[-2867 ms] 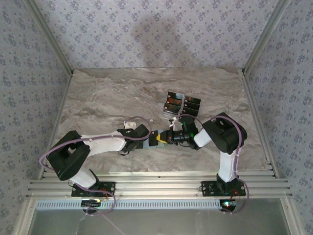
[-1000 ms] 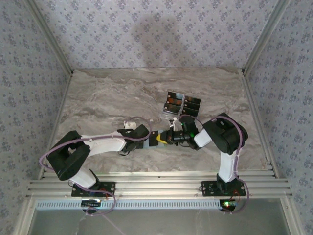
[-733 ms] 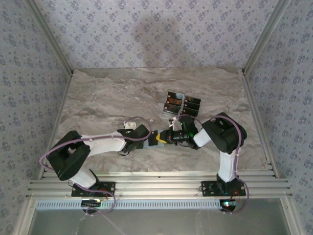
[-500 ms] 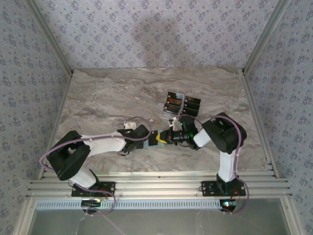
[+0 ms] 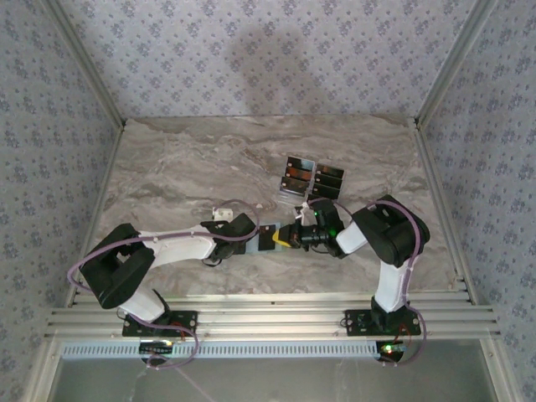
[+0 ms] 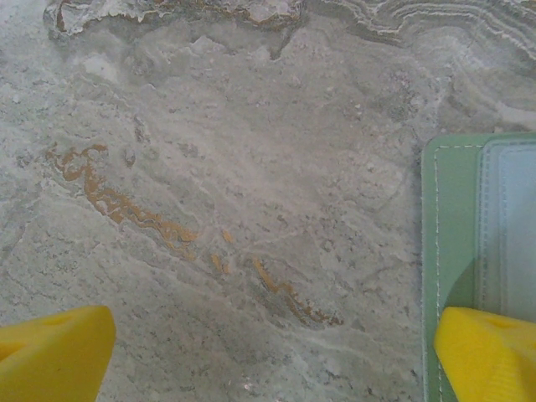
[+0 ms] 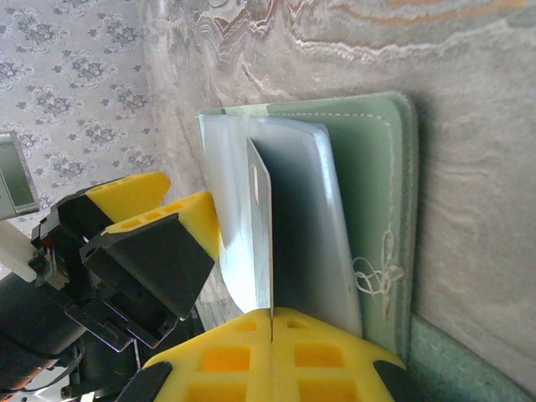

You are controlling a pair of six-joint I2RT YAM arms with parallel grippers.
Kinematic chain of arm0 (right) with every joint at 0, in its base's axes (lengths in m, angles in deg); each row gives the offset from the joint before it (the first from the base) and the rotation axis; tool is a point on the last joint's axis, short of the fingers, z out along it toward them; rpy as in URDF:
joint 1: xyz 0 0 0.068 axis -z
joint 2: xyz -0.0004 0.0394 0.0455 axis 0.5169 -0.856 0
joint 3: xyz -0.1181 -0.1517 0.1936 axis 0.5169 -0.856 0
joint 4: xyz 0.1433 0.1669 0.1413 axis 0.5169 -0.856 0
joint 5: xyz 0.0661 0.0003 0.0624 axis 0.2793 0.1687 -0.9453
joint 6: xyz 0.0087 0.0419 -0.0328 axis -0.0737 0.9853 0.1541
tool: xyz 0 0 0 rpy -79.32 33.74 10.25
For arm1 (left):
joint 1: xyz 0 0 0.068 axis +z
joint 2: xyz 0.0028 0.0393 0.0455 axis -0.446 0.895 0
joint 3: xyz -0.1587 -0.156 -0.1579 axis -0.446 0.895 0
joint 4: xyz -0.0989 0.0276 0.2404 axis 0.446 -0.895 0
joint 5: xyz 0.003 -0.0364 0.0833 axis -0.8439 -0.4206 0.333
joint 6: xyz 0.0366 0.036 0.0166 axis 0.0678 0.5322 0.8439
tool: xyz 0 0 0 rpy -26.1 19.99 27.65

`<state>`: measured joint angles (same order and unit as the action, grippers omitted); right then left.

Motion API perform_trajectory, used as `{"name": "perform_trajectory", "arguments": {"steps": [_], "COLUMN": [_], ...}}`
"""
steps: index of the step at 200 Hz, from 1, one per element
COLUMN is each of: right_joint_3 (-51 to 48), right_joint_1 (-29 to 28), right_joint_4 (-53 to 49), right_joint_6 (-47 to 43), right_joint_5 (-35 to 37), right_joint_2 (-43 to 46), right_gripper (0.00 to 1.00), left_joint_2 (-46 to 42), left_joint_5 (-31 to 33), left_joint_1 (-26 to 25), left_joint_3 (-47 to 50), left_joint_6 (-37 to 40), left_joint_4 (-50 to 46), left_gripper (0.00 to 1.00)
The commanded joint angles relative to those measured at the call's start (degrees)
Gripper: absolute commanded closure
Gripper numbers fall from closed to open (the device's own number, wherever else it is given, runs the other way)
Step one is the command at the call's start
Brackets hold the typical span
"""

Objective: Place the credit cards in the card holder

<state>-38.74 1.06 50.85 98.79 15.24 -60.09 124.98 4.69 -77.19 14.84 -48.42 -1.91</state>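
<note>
The pale green card holder (image 7: 378, 159) lies open on the marble, grey-blue inside (image 6: 507, 226). My right gripper (image 7: 272, 322) is shut on one credit card (image 7: 266, 226), held on edge over the holder's inner panel. Whether the card's tip is in a pocket I cannot tell. My left gripper (image 6: 272, 360) is open; its right fingertip (image 6: 490, 352) rests on the holder's near green edge and the left one stands on bare marble. From above, the two grippers, left (image 5: 256, 238) and right (image 5: 287, 236), meet over the holder (image 5: 265, 234). More black credit cards (image 5: 294, 176) lie beyond.
A second group of black cards (image 5: 328, 177) lies beside the first, just beyond the right arm's wrist. Patterned walls close off the table (image 5: 184, 167) on three sides. Bare marble stretches to the left and the far side.
The right arm has drawn back a little to the right with its card, so more of the holder shows between the grippers. The left arm has not moved.
</note>
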Motion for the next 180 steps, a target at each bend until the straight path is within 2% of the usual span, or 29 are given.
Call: {"name": "perform_trajectory", "arguments": {"steps": [1,180], "right_joint_3": [-0.8,4.5], "right_joint_1": [0.9,-0.5], "right_joint_4": [-6.1,-7.3], "right_joint_6": [-1.3,-2.1], "right_joint_5": [2.2,-0.9], "right_joint_2": [-0.7,-4.9], "right_gripper": [1.0,1.0], "left_joint_2": [2.0,2.7], "left_joint_5": [-0.2,-0.1], "left_joint_1": [0.0,-0.1], "left_joint_3": [1.5,1.3], "left_joint_6": [0.1,0.1], "left_joint_4": [0.3,0.8], "left_gripper": [0.0,0.0]}}
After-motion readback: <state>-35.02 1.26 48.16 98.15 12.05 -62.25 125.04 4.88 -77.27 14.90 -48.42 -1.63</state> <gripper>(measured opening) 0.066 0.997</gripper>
